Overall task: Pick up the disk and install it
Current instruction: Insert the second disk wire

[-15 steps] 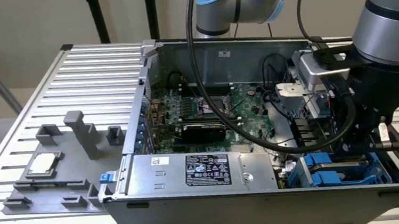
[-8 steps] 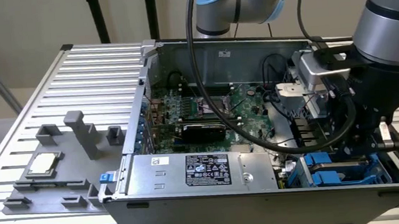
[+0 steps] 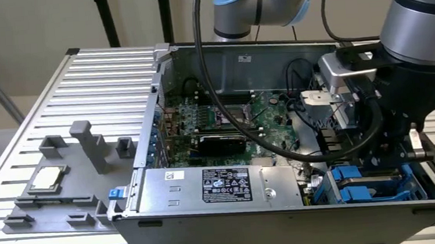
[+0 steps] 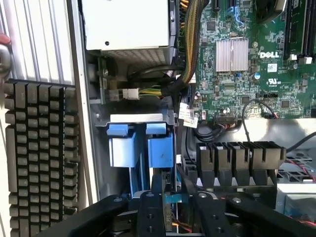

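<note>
Looks mid-installation, with the black two-fingered end effector [image 4: 176, 207] open and empty just above the blue plastic drive cage [image 4: 140, 148] inside the grey metal computer case [image 3: 210, 227].

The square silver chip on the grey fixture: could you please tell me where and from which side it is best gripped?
Probably by two opposite edges, from straight above: the chip lies flat in a shallow seat of the grey fixture, so its top is the open side.
</note>
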Tool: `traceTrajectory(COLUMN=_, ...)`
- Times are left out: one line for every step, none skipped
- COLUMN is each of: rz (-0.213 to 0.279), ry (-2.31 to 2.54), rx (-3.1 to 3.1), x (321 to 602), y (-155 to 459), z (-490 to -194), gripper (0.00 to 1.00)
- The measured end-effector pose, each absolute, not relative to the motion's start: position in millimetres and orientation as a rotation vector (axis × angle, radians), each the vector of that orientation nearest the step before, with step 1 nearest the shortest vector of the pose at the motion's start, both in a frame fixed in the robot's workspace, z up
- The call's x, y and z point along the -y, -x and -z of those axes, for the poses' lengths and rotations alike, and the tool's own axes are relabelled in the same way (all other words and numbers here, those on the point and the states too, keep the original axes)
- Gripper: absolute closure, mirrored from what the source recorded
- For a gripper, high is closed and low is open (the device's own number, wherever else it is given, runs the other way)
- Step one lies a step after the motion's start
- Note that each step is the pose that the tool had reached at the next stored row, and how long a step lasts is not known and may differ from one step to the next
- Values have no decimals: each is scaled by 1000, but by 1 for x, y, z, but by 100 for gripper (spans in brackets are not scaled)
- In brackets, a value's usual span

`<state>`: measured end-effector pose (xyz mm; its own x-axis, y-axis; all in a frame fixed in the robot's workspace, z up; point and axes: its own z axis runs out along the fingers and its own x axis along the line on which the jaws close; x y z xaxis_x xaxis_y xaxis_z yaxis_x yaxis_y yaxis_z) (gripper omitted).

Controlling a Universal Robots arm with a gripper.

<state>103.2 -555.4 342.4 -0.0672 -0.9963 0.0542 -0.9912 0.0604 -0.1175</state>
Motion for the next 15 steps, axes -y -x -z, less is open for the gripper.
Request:
traceTrajectory(rz=191, ry=2117, rx=-2257, x=555, y=-101, z=-343, gripper=0)
traceTrajectory(rz=191, ry=2117, rx=-2257, x=555, y=-99, z=-343, gripper=0)
traceTrajectory(rz=191, ry=2116, rx=-2257, x=555, y=-97, z=-343, gripper=0)
traceTrajectory(rz=192, ry=2116, rx=-2256, x=555, y=-95, z=-343, gripper=0)
traceTrajectory(rz=192, ry=2116, rx=-2256, x=555, y=-94, z=-343, gripper=0)
traceTrajectory(rz=192, ry=2116, rx=-2256, x=555, y=-94, z=-343, gripper=0)
traceTrajectory(rz=192, ry=2116, rx=-2256, x=555, y=-94, z=-343, gripper=0)
traceTrajectory(rz=191, ry=2116, rx=-2256, x=555, y=-94, z=-343, gripper=0)
traceTrajectory(rz=191, ry=2116, rx=-2256, x=555, y=-94, z=-343, gripper=0)
traceTrajectory(rz=191, ry=2116, rx=-2256, x=555, y=-94, z=-343, gripper=0)
traceTrajectory(rz=191, ry=2116, rx=-2256, x=555, y=-94, z=-343, gripper=0)
traceTrajectory(rz=191, ry=2116, rx=-2256, x=555, y=-94, z=-343, gripper=0)
traceTrajectory(rz=191, ry=2116, rx=-2256, x=555, y=-94, z=-343, gripper=0)
traceTrajectory(rz=191, ry=2116, rx=-2256, x=555, y=-94, z=-343, gripper=0)
traceTrajectory(rz=191, ry=2116, rx=-2256, x=555, y=-94, z=-343, gripper=0)
